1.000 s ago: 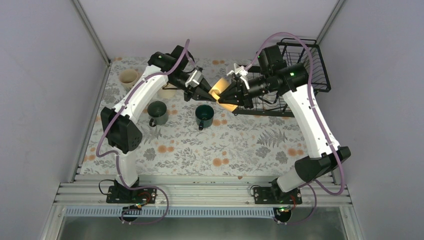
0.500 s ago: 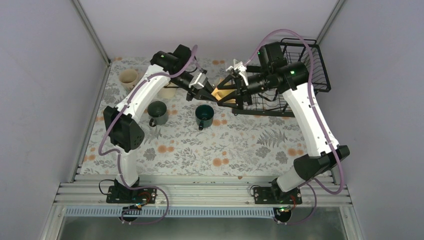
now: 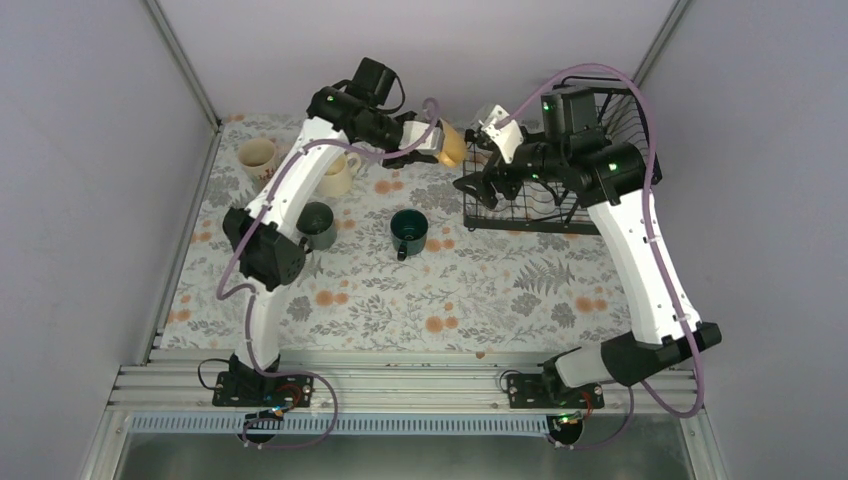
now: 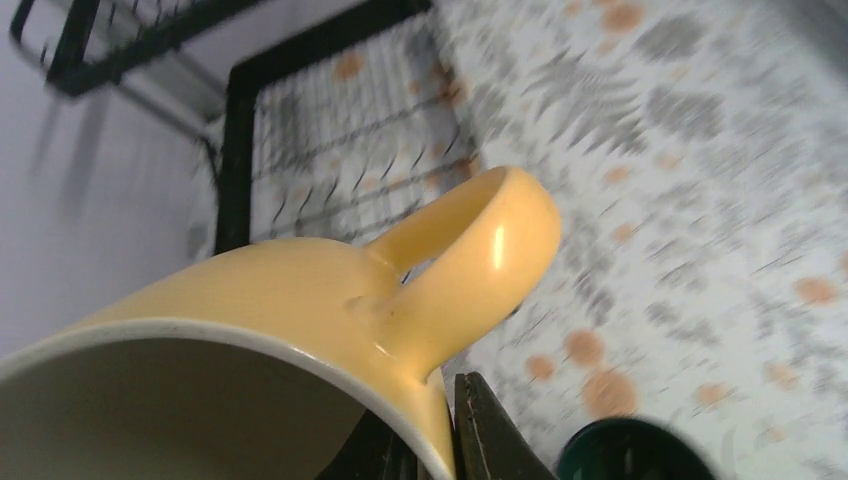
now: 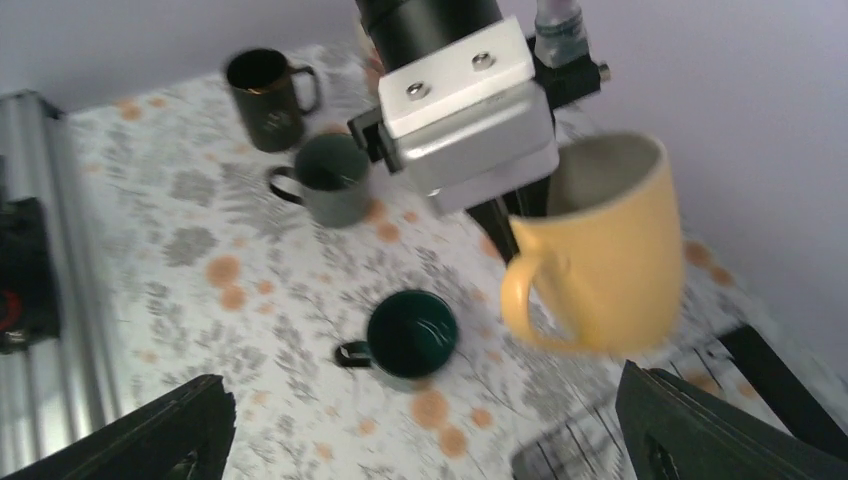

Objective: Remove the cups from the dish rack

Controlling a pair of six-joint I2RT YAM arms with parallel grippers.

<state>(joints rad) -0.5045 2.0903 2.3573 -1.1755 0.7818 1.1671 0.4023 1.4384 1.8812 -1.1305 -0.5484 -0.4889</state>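
Grey walls [image 3: 80,200], floral tablecloth [image 3: 480,290], yellow mug [image 3: 451,146].

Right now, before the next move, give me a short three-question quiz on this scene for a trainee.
1. Multiple choice: which end effector holds the yellow ceramic mug? A left, B right.
2. True or false: the right end effector is shut.
3. Fill in: the mug standing on the flowered cloth nearest the black wire dish rack is ____.

Key
1: A. The left end effector pinches the mug's wall next to the handle.
2: False. It is open, with its fingers spread wide.
3: The dark teal mug.
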